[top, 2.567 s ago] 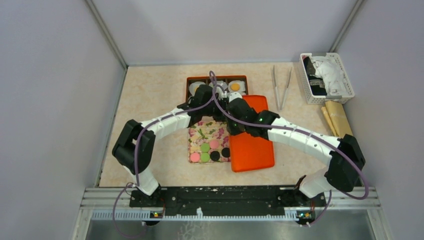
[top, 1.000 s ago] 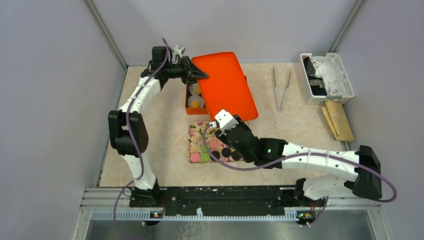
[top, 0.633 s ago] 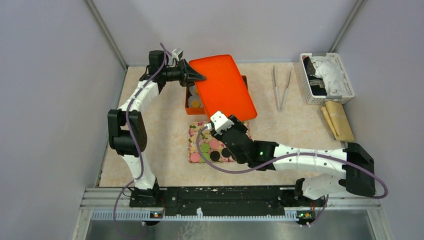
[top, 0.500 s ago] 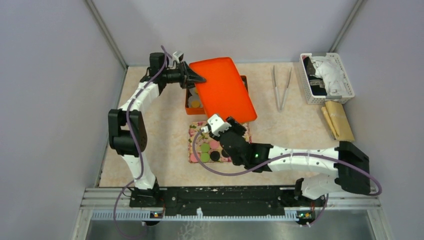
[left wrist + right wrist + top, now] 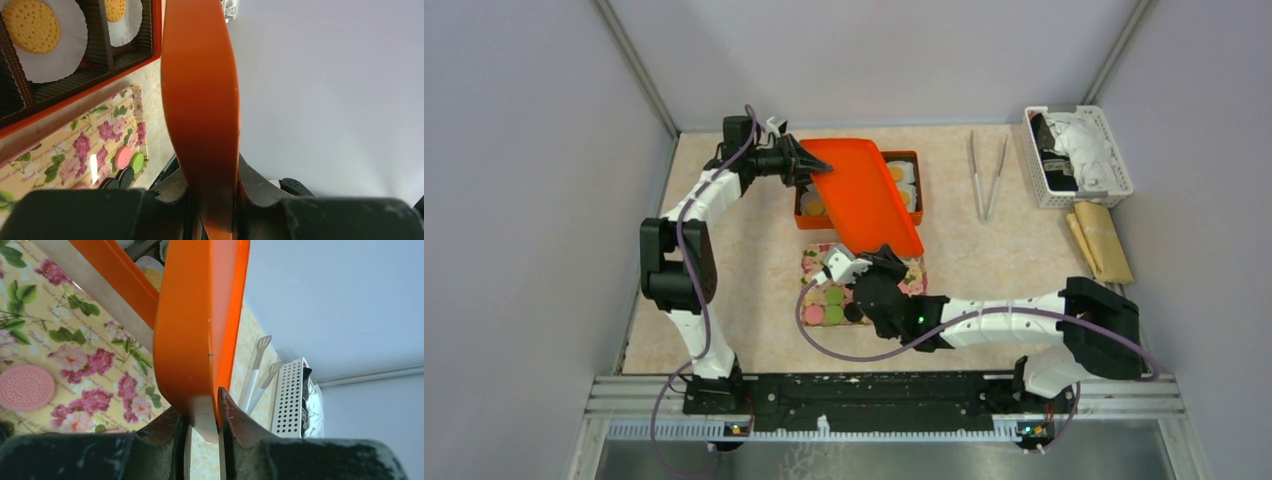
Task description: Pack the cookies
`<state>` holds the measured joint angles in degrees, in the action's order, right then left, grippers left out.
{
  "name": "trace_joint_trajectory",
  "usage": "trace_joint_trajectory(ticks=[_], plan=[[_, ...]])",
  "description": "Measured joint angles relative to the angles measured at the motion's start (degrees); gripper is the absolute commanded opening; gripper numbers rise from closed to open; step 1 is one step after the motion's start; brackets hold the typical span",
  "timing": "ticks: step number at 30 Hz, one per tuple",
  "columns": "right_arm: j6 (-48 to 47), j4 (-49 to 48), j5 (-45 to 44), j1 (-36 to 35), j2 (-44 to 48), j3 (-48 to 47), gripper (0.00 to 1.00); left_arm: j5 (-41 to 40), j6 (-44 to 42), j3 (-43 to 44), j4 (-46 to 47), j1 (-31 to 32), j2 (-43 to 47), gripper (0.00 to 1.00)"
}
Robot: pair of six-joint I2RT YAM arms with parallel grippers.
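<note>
Left fingers: the left fingers (image 5: 257, 190) are closed on the far-left corner of the orange rectangular lid (image 5: 864, 195), with its rim pinched between them.
Right fingers: the right fingers (image 5: 235, 427) are clamped on the lid's near corner, one on each face of the rim.
Lid: held off the worktop (image 5: 724, 230) by both arms. It is tilted and slants across the orange compartment box (image 5: 912, 158) by the far edge.
Box: white paper cups (image 5: 60, 60) with yellow round biscuits (image 5: 31, 25) sit in its compartments.
Cookies: the small round pink, green and black cookies (image 5: 834, 312) lie flat on the floral rectangular tray (image 5: 911, 278). They are in its near-left part, beside the right wrist.
Tray: mid-worktop, just nearer than the box.
Right side: metal tongs (image 5: 984, 175) lie toward the far edge. A white slotted basket (image 5: 1114, 150) stands in the far-right corner, with a tan roll (image 5: 1101, 240) just nearer than it.
</note>
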<state>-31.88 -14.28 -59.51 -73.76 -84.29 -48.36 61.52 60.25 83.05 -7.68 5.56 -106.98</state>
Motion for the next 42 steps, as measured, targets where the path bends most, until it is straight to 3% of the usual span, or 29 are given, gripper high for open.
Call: trace_joint_trajectory(ticks=[2, 8, 12, 18, 26, 31, 34, 36, 40, 42], plan=[[-1.6, -2.2, -0.6, 0.0, 0.0, 0.7, 0.0, -0.1, 0.2, -0.2, 0.0, 0.0, 0.0, 0.02], [-7.6, -9.9, -2.5, 0.0, -0.5, 1.1, 0.0, 0.2, 1.9, -0.2, 0.7, -0.7, 0.2, 0.39], [-9.1, -16.2, -3.4, 0.6, -0.8, 0.3, 0.0, 1.6, -0.9, -0.2, 3.0, -0.6, 0.6, 0.55], [-8.9, -20.5, -1.7, 3.5, -0.8, -2.4, 0.0, 7.4, 1.0, 2.4, 9.3, 0.7, 0.9, 0.68], [-6.3, -20.9, -0.5, 6.8, -0.2, -5.0, 0.0, 11.3, 9.0, 4.2, 22.8, 1.2, 1.3, 0.7], [-1.8, -18.7, 0.9, 8.6, 1.2, -6.1, 0.0, 12.2, 18.8, 4.2, 37.5, 1.1, 1.3, 0.68], [1.1, -16.0, 2.2, 10.3, 2.1, -6.8, 0.0, 11.9, 25.4, 4.2, 47.7, 0.9, 1.3, 0.6], [3.3, -13.7, 3.3, 11.2, 2.4, -7.8, 0.0, 11.5, 27.7, 4.2, 52.2, 0.8, 1.5, 0.48], [10.9, -5.7, 9.4, 14.2, 4.6, -10.9, 0.0, 9.9, 28.0, 4.0, 54.8, 0.5, 3.2, 0.05], [16.4, -1.6, 14.6, 17.0, 6.8, -11.9, 0.0, 8.6, 23.8, 3.8, 51.0, 0.1, 5.3, 0.0]])
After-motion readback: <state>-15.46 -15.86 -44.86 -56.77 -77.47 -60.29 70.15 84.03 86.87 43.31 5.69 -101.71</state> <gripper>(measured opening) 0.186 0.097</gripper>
